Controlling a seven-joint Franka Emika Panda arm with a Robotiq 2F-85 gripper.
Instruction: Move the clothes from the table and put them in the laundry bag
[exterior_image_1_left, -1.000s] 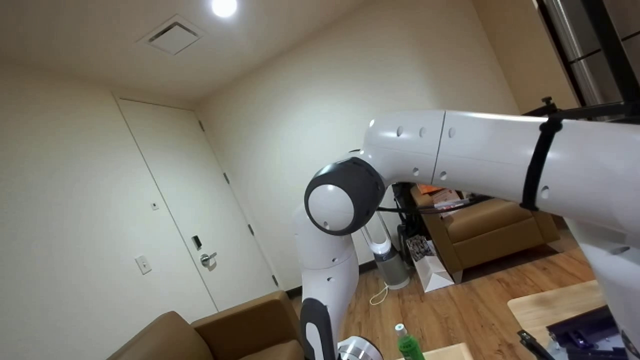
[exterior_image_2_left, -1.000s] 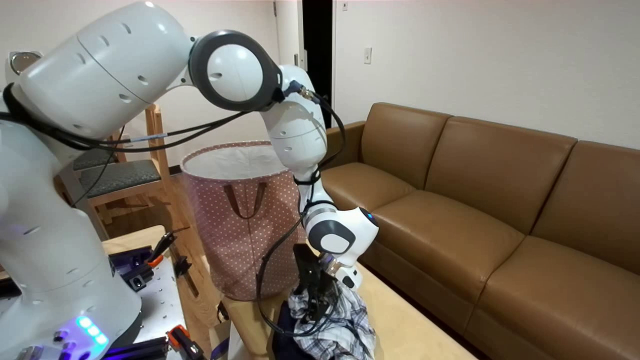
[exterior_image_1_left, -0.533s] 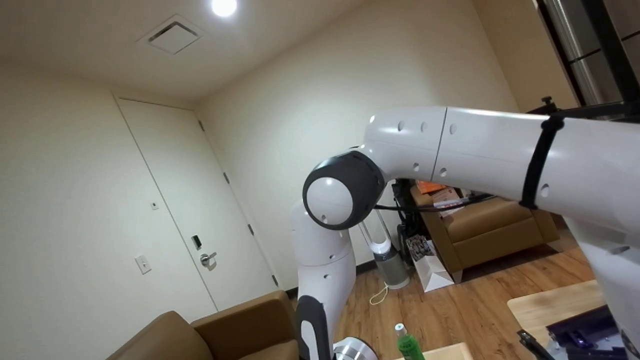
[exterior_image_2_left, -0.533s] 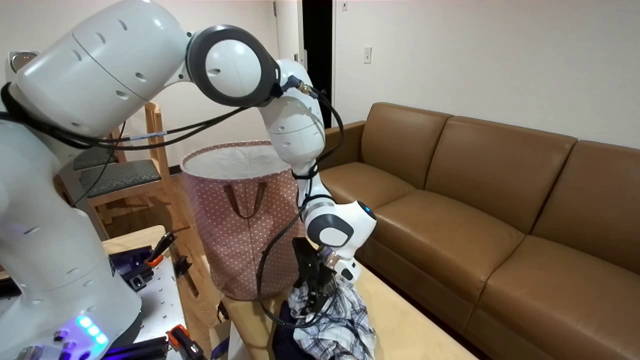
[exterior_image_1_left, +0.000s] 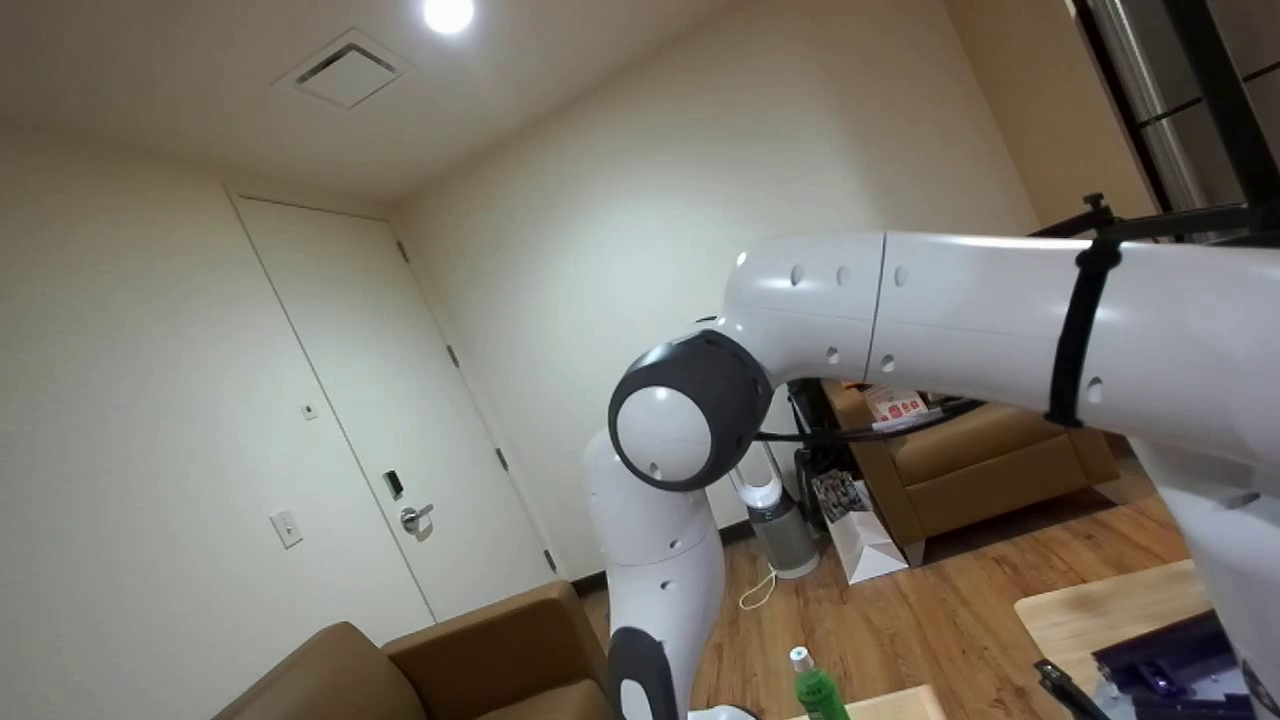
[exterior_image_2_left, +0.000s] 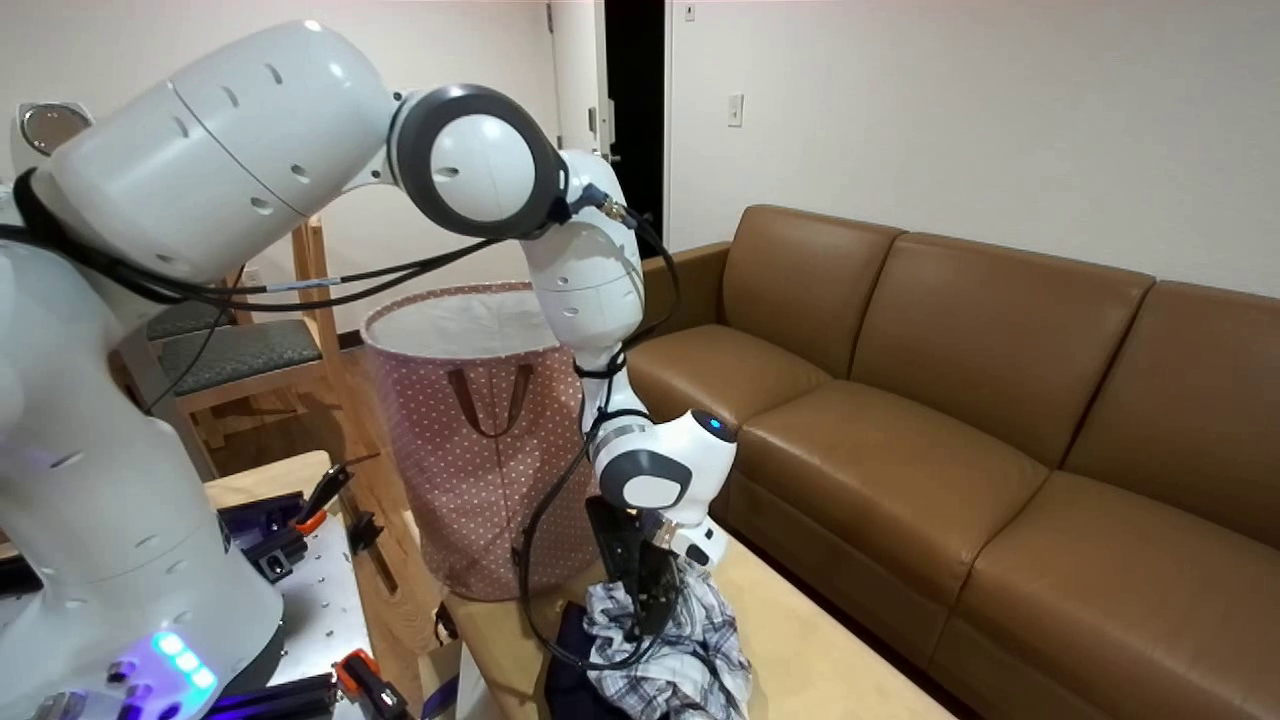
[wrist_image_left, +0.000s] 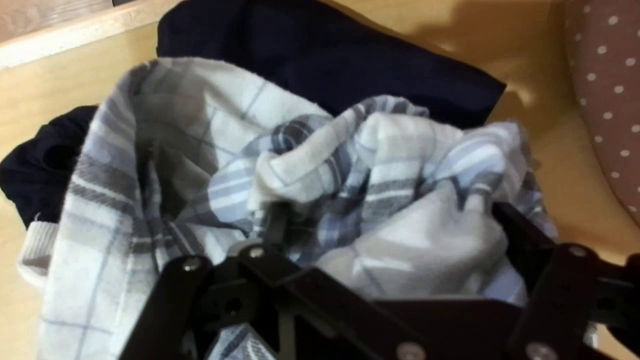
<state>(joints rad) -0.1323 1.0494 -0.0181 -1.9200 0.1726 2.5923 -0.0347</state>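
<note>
"grey-white plaid garment (wrist_image_left: 305, 170) on the table (exterior_image_2_left: 820, 640): which way from the gripper (wrist_image_left: 389, 210)?"
"right beneath, partly bunched between the wide-spread jaws, nothing gripped. closing now should catch it."

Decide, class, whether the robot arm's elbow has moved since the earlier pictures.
Yes, downward: in an exterior view the elbow sits lower against the light switch than before.

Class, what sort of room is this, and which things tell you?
Probably a lounge or sitting room: a long brown sofa, a padded wooden chair and a wood-look floor suggest it.
</note>
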